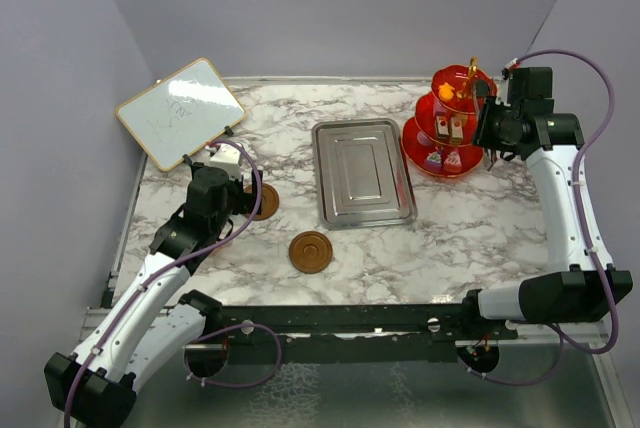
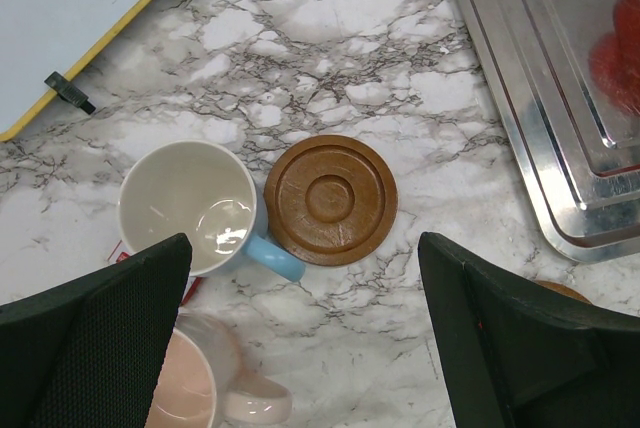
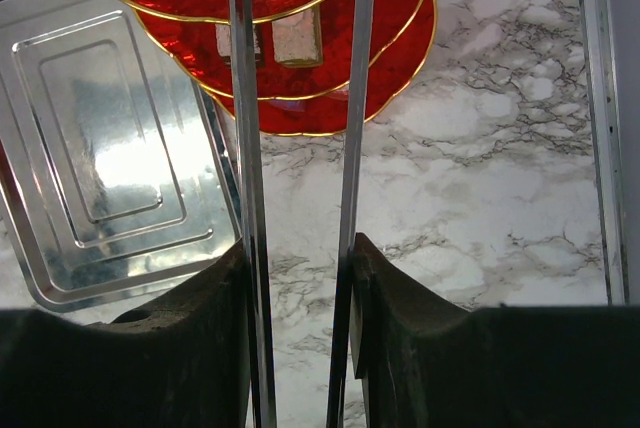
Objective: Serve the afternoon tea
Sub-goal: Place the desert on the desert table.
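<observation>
Two cups stand close together at 9 o'clock of the steel tray (image 1: 365,173). One is the blue cup (image 2: 190,210), its white inside visible down to the bottom, and at its 6 o'clock is the pink cup (image 2: 185,393), cut off by the picture edge. Only the left wrist view shows them well, because from the top the left arm hides most of them. The left gripper (image 2: 305,248) hovers above them with its jaws wide apart, gripping nothing. One saucer (image 2: 331,200) lies just beside the blue cup's handle, at its 3 o'clock. The second saucer (image 1: 310,251) lies apart, at 7 o'clock of the tray. The red stand (image 1: 450,133) is at 2 o'clock of the tray and carries cake pieces (image 1: 443,160) on its tiers, and most of their colours can be made out. The right gripper (image 3: 298,243) is clamped on metal tongs (image 3: 245,128), whose blades reach over the stand's rim. Whether they touch it, I cannot tell.
</observation>
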